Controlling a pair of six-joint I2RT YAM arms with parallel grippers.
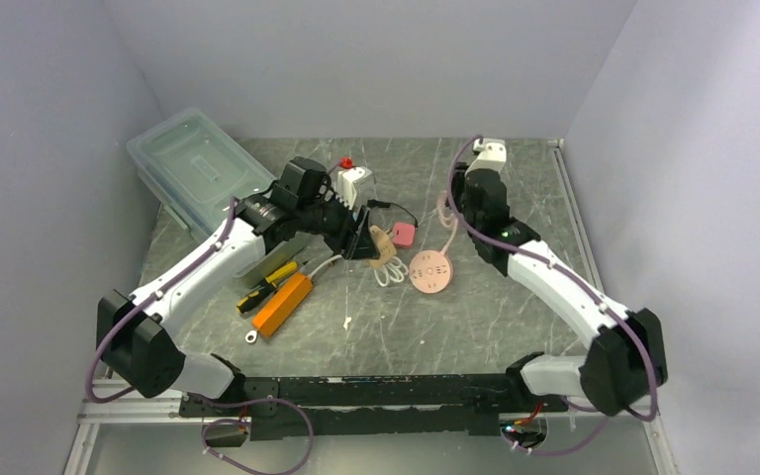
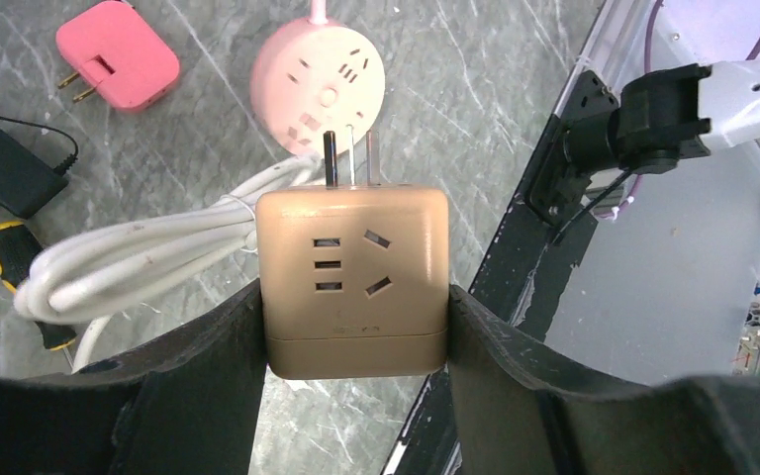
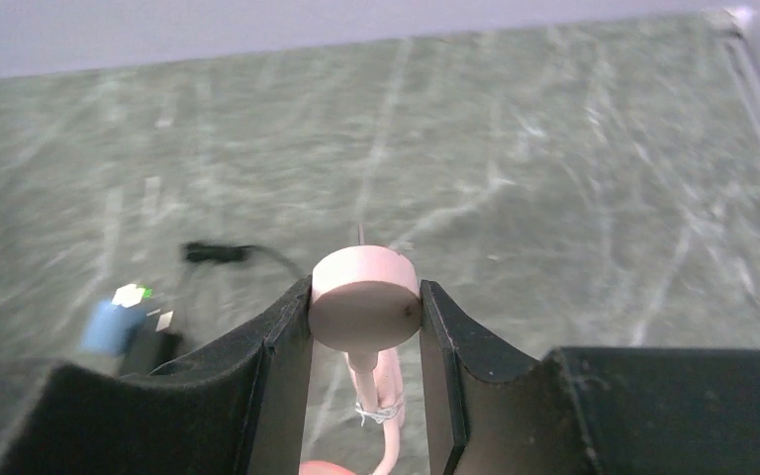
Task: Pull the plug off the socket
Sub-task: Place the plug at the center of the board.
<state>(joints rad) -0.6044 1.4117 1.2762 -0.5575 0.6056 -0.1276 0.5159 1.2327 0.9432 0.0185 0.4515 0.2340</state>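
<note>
Left gripper (image 2: 354, 302): clamped on the sides of the tan adapter (image 2: 353, 262).
Adapter: held above the table (image 2: 495, 79), prongs bare, apart from the socket (image 2: 319, 89).
Socket: pink, round, flat on the table beside a white cable (image 2: 139, 252).
Right gripper (image 3: 365, 309): closed on a pink disc (image 3: 364, 277) with a cord (image 3: 388, 396), perhaps a plug.

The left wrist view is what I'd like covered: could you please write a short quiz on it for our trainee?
1. True or false: the tan adapter has its prongs seated in the round pink socket.
2. What clamps the tan adapter? A) the left gripper B) a human hand C) nothing
3. Fill in: the small pink plug shows ___ prongs.
Key: 1 false, the prongs are bare and above the socket; 2 A; 3 two.
</note>
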